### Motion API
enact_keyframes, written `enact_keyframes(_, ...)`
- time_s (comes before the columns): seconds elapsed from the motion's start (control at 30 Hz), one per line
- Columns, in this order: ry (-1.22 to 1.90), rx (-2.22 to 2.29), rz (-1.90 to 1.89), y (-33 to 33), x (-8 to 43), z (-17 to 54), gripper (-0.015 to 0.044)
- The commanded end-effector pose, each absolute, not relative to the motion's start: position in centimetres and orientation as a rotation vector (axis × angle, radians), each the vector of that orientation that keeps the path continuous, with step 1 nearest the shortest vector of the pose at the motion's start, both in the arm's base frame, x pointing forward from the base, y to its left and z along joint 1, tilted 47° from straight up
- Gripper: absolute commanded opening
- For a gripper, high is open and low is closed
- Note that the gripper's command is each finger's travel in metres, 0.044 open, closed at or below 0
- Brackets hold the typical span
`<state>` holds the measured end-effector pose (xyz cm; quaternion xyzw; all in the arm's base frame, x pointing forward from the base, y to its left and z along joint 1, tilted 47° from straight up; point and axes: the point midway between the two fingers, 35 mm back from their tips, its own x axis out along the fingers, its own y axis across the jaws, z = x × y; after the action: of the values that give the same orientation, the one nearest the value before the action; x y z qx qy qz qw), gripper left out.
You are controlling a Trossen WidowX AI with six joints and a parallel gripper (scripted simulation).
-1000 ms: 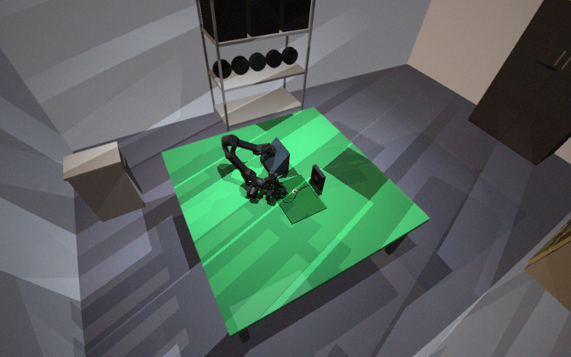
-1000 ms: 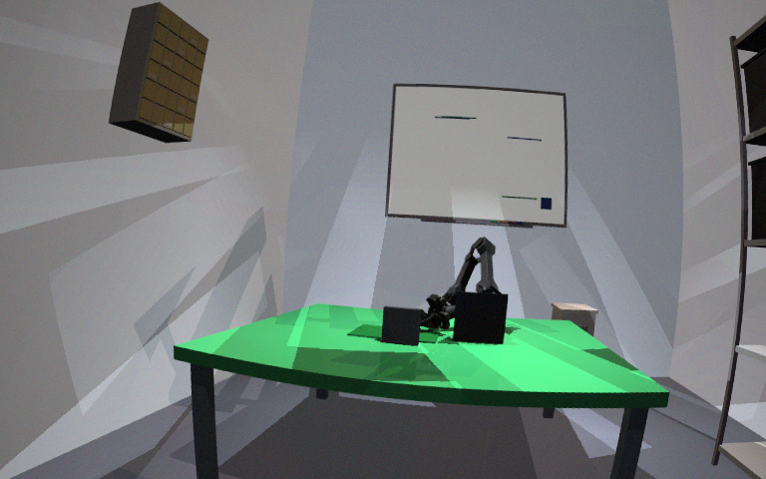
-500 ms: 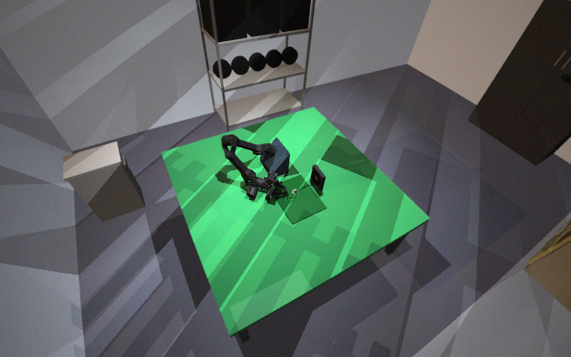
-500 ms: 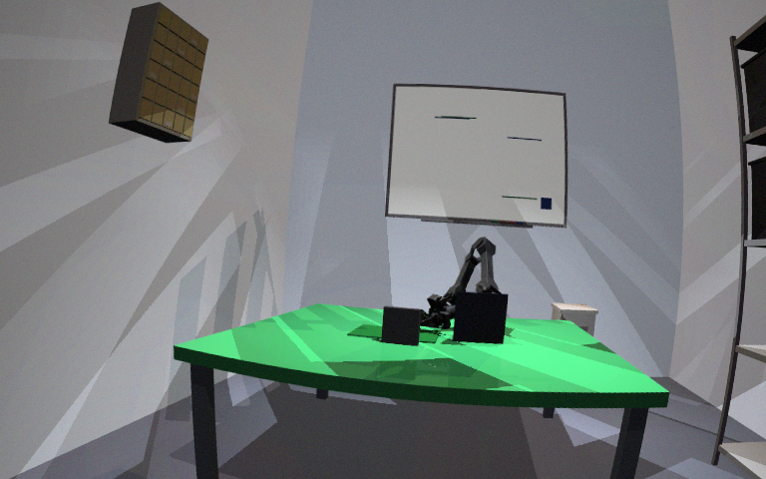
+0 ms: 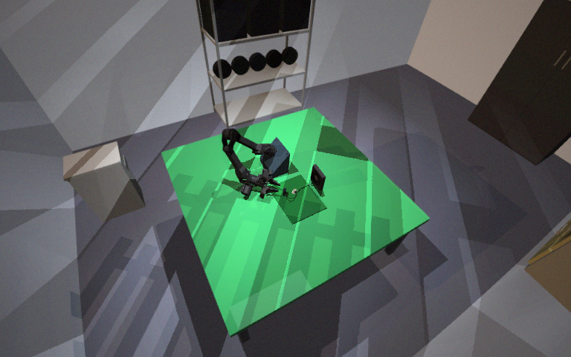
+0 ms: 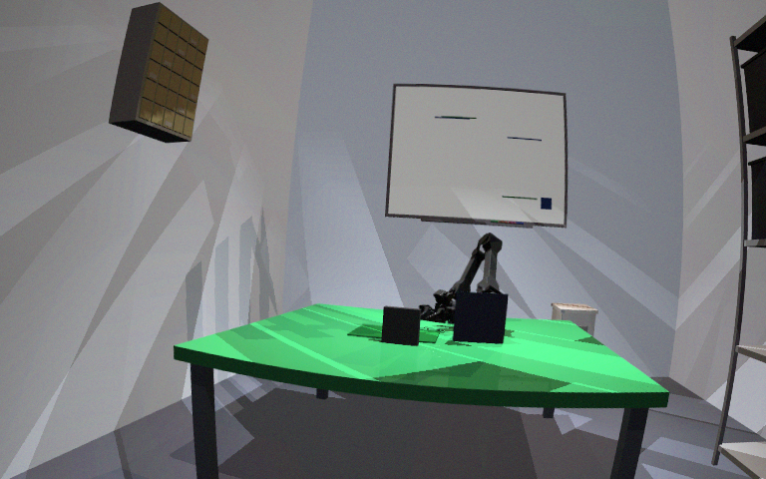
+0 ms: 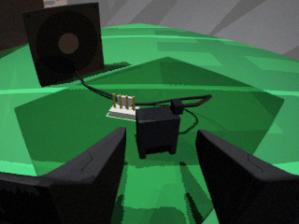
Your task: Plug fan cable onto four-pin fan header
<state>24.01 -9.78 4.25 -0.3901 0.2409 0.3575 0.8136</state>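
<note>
We count 1 worktop [image 5: 252,273] [image 6: 486,378] [image 7: 187,42], 1 arm [image 5: 236,161] [image 6: 490,265] w/ 2 fingers, 1 fan [image 5: 318,176] [image 6: 401,325] [image 7: 68,43], 1 plug [image 5: 285,192] [image 7: 158,126], 1 board [image 5: 305,208] [image 6: 361,332] [image 7: 234,93] & 1 header [image 5: 294,191] [image 7: 122,112] w/ 4 pins [image 7: 127,102]. Past the top-view upper edge: 1 rack [image 5: 224,99] [image 6: 740,282], 5 round blk items [image 5: 257,62], 3 dk bins [image 5: 294,16]. Off its L corner: 1 lt cabinet [image 5: 100,185] [image 6: 574,318]. Past its upper-R edge: 1 dk cabinet [image 5: 517,92]. In the ext. view, beyond the far edge, we get 1 whiteboard [image 6: 474,158].

- ok so the black arm [image 5: 236,161] [image 6: 490,262] is bent pretty sharply, its elbow way up high
- forearm slopes down from there to the wrist
- gripper [image 5: 275,187] [image 7: 162,132] sits low, fingers partway open with a gap between them, gripping nothing
</note>
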Motion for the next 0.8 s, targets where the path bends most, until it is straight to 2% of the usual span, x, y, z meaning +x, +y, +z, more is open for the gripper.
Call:
enact_keyframes(0.0, 0.503, -0.851, 0.756, -10.0, 23.5, 5.8, 0.0205)
enact_keyframes(0.53, 0.498, -0.851, 0.753, -9.6, 20.5, 10.0, 0.0205)
enact_keyframes(0.77, 0.553, -0.818, 0.779, -9.2, 20.4, 9.6, 0.0205)
